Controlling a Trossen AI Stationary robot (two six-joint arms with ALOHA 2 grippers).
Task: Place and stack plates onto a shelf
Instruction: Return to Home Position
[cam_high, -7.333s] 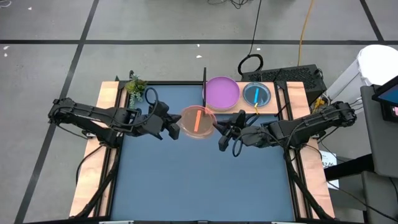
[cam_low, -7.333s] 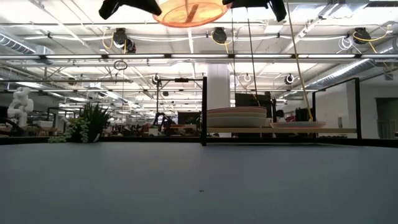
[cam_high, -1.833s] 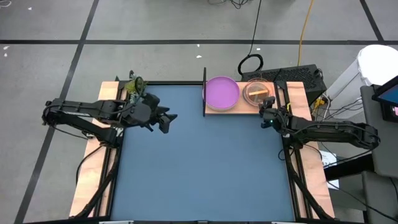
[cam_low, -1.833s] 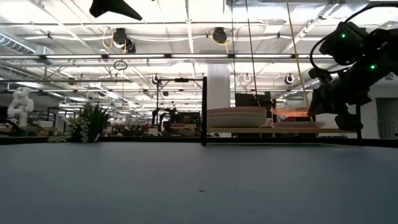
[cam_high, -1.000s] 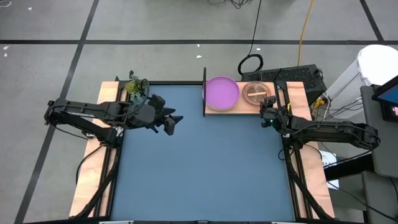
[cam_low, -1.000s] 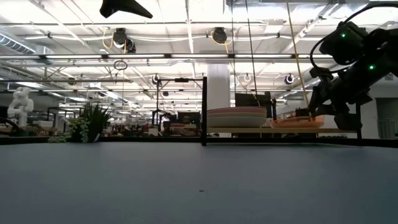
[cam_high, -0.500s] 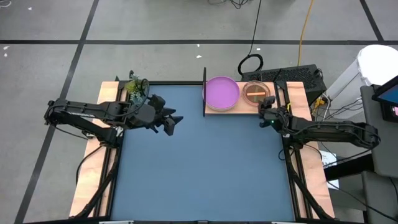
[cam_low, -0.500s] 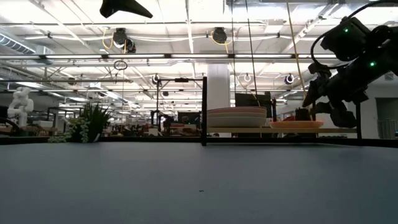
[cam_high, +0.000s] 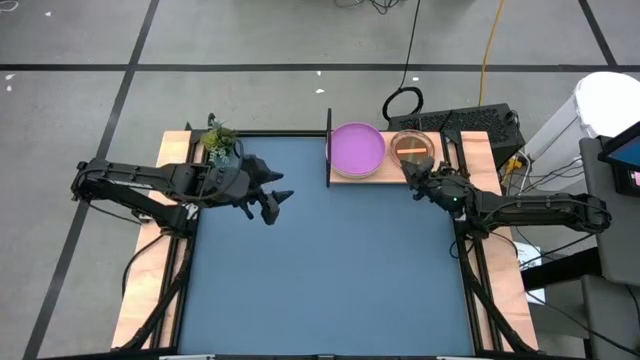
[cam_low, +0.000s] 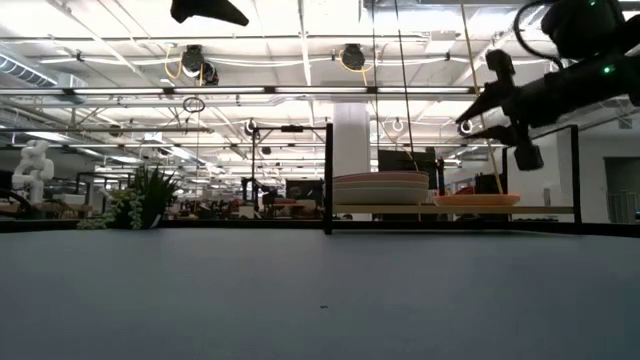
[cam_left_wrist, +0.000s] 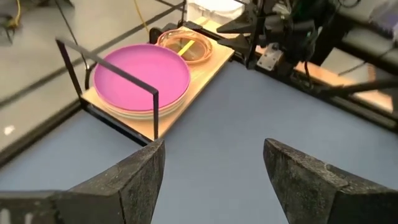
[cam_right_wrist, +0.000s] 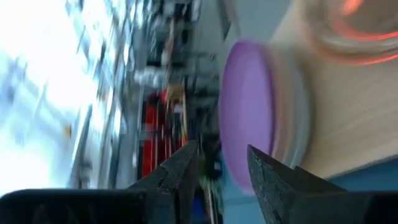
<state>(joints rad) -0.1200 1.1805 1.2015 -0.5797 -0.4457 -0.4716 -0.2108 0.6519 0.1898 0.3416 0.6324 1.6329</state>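
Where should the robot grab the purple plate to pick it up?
Probably its raised rim on the mat side, pinched from above: the purple plate lies flat atop a stack, with the black panel and the orange dish flanking it.

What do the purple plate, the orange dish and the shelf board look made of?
Purple plate: probably plastic, opaque, with even colour and a dull sheen. Orange dish: likely translucent plastic, since light passes through it. Shelf board: pale wood, apparently unpainted.
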